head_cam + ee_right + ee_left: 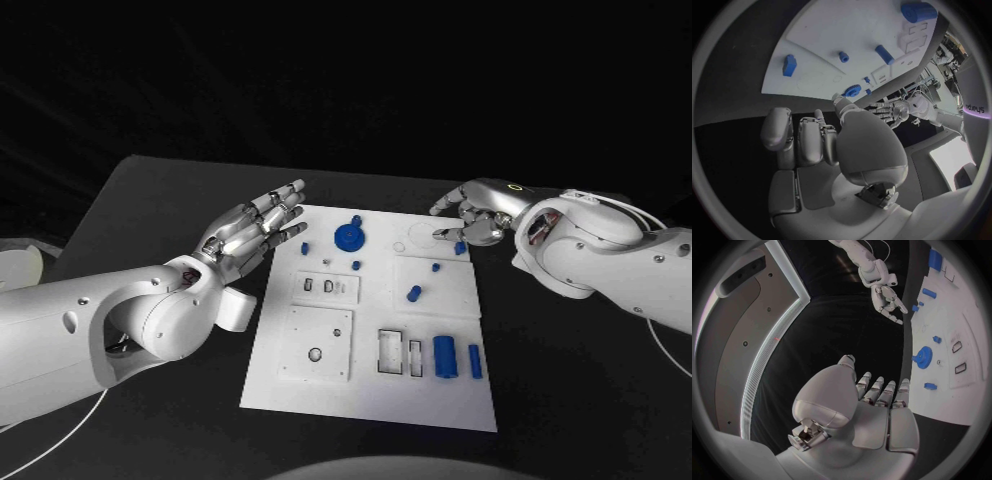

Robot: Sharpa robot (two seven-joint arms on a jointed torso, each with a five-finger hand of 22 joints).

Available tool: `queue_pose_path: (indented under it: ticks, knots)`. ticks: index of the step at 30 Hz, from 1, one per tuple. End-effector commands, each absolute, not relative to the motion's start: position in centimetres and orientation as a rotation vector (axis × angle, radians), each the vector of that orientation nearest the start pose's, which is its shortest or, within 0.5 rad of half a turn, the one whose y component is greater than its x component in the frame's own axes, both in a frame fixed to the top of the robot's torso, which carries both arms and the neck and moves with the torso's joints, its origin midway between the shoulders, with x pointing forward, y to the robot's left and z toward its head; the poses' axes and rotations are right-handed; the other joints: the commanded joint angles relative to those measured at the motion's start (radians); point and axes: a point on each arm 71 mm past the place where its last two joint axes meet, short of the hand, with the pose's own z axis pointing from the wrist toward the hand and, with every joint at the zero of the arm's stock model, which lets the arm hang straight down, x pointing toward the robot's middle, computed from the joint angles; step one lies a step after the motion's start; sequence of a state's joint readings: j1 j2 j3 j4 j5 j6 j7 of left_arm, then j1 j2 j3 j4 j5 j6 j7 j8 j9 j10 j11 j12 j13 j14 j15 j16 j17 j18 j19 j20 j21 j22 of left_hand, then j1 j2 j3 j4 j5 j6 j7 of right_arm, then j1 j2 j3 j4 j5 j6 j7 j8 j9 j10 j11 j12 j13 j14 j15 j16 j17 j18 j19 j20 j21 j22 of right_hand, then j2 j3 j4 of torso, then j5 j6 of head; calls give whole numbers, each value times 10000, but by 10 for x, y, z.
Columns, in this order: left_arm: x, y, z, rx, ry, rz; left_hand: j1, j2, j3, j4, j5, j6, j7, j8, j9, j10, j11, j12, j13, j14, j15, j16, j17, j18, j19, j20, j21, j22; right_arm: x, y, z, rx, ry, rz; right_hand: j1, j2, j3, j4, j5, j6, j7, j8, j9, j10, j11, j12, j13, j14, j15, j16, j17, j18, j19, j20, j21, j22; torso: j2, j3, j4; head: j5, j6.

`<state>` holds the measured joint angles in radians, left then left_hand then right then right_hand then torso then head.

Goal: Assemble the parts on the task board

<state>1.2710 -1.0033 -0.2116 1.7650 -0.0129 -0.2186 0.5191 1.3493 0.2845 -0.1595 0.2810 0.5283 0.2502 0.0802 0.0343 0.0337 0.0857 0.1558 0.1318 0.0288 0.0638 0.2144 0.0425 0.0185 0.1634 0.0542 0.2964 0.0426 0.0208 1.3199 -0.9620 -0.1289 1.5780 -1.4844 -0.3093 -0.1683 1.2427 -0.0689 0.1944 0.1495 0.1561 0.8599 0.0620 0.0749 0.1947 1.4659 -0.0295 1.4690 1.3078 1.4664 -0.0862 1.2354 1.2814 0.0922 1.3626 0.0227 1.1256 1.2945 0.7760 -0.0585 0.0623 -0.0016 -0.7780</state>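
Note:
The white task board (433, 395) lies lengthwise on the black table. On it are a blue gear (351, 237), several small blue pegs such as one (414, 293) mid-board, and two blue cylinders (446, 352) near the front right. My left hand (257, 228) hovers at the board's far left edge, palm sideways, fingers spread, holding nothing. My right hand (473, 212) hangs over the far right corner, fingers apart and angled down, just above a small blue piece (460, 247). The left wrist view shows the left hand (873, 405) beside the gear (923, 357). The right hand (817, 150) is empty.
The board has rectangular slots (392, 352) and raised white plates (317, 345). Black table surface (577, 380) runs around the board on all sides. A white block (235, 308) on my left forearm sits close to the board's left edge.

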Motion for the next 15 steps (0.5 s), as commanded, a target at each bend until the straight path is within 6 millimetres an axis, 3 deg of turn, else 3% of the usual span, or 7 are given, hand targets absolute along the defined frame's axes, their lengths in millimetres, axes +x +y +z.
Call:
queue_pose_path:
  ticks: [1,8,15]
  knots:
    - [425,210,-182,-10040,15097,-17441,90,-12,57,-17,39,77,2,47,15,21,27,28,9,31,24,44,10,-82,50,-7,51,9,482,-254,-160,-2001,16094,4795,-74,-7,-145,48,-145,24,-50,-33,-41,263,-58,5,1359,467,-54,-274,-275,3,225,-6,323,217,14,-4,4,-1,8]
    - [425,208,-183,-10056,15169,-17457,96,-14,64,-20,41,78,4,47,15,23,29,28,9,47,44,56,14,-94,53,-7,52,9,482,-270,-170,-1984,16154,4450,-206,-59,-389,223,-267,-58,-102,-60,-120,371,-79,27,1346,553,-45,-298,-422,-74,422,-4,639,458,8,-26,-4,1,20]
    - [425,206,-183,-10055,15260,-17508,107,-18,76,-28,50,86,8,48,16,27,26,30,8,71,75,75,19,-117,61,-6,56,10,481,-277,-178,-2003,16370,4255,-257,-65,-476,305,-108,-71,-121,-52,-140,334,-91,-55,1234,551,-54,-381,-551,-54,387,-8,538,426,0,-26,1,-1,-16]
